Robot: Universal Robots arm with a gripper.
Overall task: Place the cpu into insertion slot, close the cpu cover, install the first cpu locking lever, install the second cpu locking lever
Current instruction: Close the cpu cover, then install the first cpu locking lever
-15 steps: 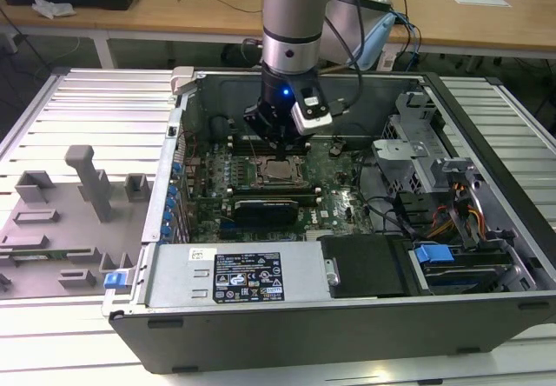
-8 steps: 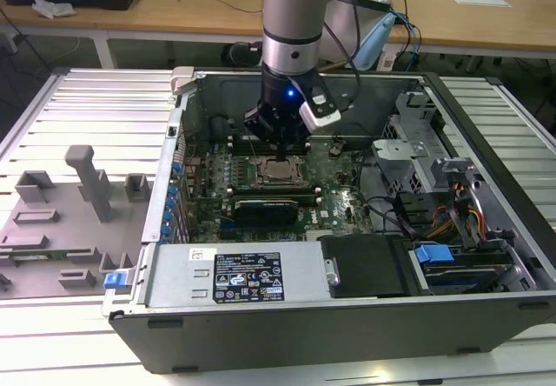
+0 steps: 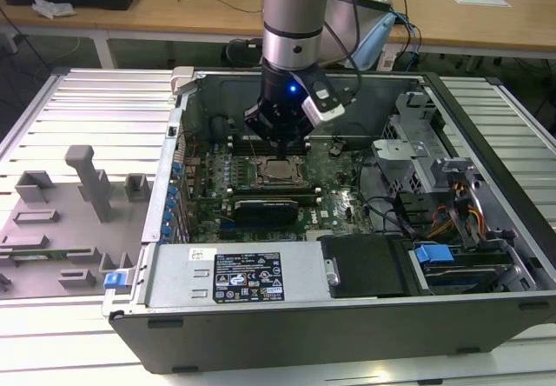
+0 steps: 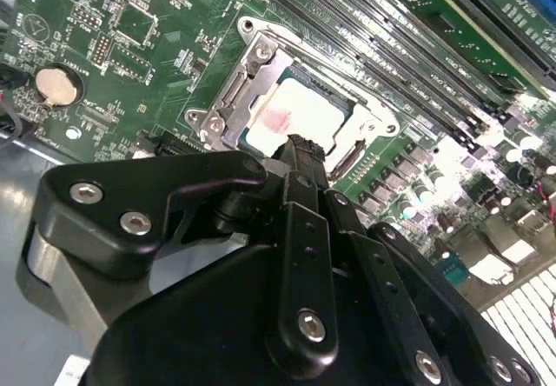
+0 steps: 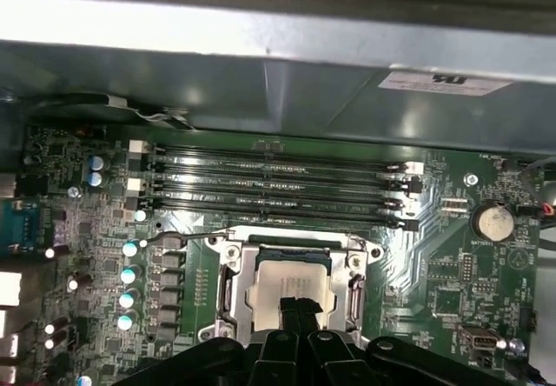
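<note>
- The gripper point(image 3: 280, 151) hangs over the middle of the motherboard point(image 3: 339, 199) inside the open computer case point(image 3: 486, 316), which lies on its side on a ribbed metal table point(image 3: 87, 99).
- In both wrist views its two black fingers are pressed together with nothing between them, and the tips point(image 5: 300, 308) sit at the near edge of the cpu point(image 5: 282, 286).
- Whether the tips touch the chip or hang just above it cannot be told.
- The cpu point(image 4: 304, 116) lies flat in its socket with its pale metal top facing up, and a faint pink smudge point(image 4: 278, 118) shows on it in the second wrist view.
- The cpu cover point(image 5: 233, 286) lies around the chip as a silvery frame, and the chip shows through its open centre.
- Whether the locking levers are latched cannot be told.
- Four dark memory slots point(image 5: 278, 186) run side by side just beyond the socket, on its far side.
- A round coin cell point(image 5: 493, 222) sits on the board, well apart from the socket.
- A black label with white print point(image 3: 252, 277) is stuck on the metal panel at the near side of the case.
- A white printed sticker point(image 5: 443, 82) sits on the case wall beyond the memory slots.
- A grey fixture tray point(image 3: 78, 195) with upright posts lies on the table at the exterior view's left.
- A blue light point(image 3: 294, 89) glows on the arm's wrist.
</note>
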